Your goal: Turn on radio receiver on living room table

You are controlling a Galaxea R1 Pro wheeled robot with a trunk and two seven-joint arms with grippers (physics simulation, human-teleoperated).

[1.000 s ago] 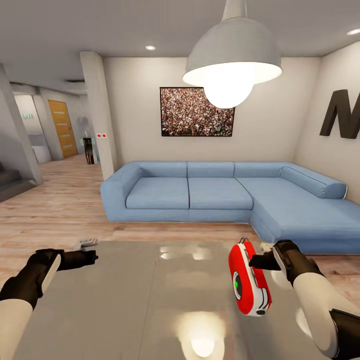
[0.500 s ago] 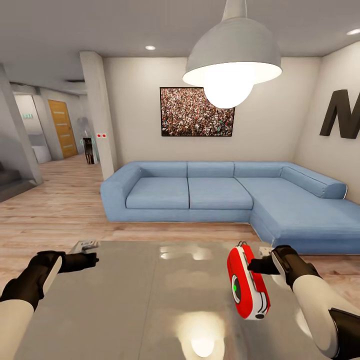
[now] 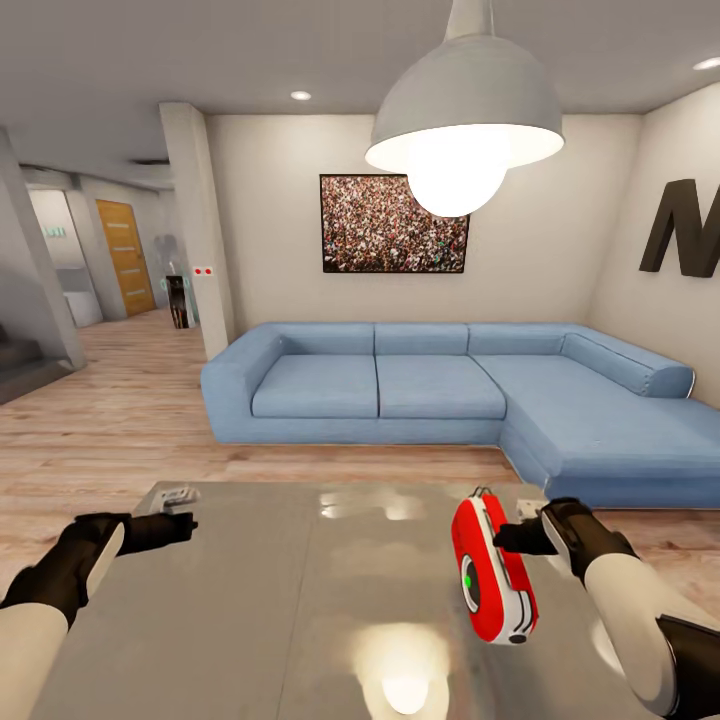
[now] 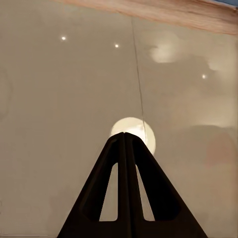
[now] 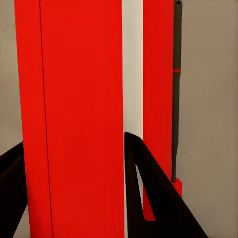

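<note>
Radio receiver: red with white sides, lifted above the glossy grey worktop, its dark dial with a green light turned toward the left arm; a thin dark wire handle runs along one edge in the right wrist view.
Right tool: closed on the radio receiver's back, one black finger lying against the red and white casing, the other at the casing's far side.
Left tool: fingers pressed together, holding nothing, hovering over the worktop's far corner, well apart from the radio receiver.
Worktop: directly beneath both tools, mirroring the pendant lamp as a bright disc.
Living room: blue L-shaped sofa beyond the tools across light wood floor; framed crowd picture on the wall above it.
</note>
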